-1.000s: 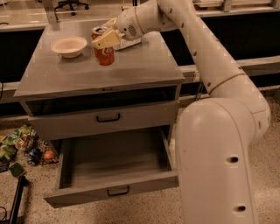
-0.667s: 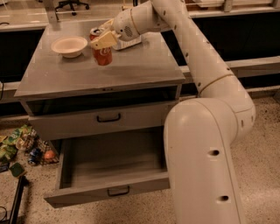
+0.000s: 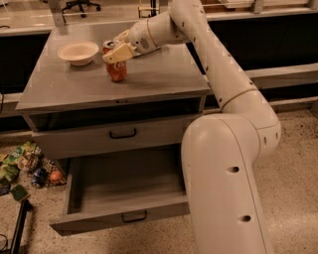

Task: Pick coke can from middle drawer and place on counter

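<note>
Camera view: the gripper (image 3: 118, 49) is clamped on the coke can (image 3: 116, 70) near its top. The can stands on the counter (image 3: 164, 74), just right of the bowl (image 3: 78, 52). Danger: dragging sideways during release could topple it toward that bowl.

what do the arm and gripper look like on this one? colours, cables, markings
Arm: thick, rounded off-white shells, small dark holes, thin seam rings at joints; no loose cables or markings visible. Gripper, by the coke can on the counter: pale tan-yellow.

Lab-like workroom: grey drawer cabinet (image 3: 124, 136) on speckled floor (image 3: 298, 163), office chair (image 3: 79, 5) behind it, pincer (image 3: 111, 48) low over its worktop (image 3: 164, 74).
</note>
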Available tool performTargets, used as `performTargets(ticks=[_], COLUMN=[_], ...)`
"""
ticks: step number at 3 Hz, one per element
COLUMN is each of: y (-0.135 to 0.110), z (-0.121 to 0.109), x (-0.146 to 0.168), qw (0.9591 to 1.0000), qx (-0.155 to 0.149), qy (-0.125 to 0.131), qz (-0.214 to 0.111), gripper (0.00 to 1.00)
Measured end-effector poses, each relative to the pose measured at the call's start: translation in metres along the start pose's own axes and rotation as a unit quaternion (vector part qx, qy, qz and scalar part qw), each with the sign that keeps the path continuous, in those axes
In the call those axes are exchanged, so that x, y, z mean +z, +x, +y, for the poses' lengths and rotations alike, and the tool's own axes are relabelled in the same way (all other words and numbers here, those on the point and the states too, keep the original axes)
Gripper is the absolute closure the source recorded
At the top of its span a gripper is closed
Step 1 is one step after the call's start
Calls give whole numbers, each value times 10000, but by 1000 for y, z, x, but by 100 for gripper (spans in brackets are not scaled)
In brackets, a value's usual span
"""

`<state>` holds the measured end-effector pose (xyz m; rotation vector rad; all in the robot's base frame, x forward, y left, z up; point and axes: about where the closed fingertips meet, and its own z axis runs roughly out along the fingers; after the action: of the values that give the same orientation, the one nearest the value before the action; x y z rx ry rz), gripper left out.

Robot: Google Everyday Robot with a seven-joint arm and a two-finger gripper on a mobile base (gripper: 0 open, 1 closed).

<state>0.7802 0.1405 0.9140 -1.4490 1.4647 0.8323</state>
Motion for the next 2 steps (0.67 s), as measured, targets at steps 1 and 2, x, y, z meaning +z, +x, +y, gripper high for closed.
performTargets(ticks=[1,2], y=[9,7], z=[0,4], x=[4,0], qw=[10000,9996], qx=[27,-3], qy=[-17,4], qz=[-62,-295], gripper=[2,0])
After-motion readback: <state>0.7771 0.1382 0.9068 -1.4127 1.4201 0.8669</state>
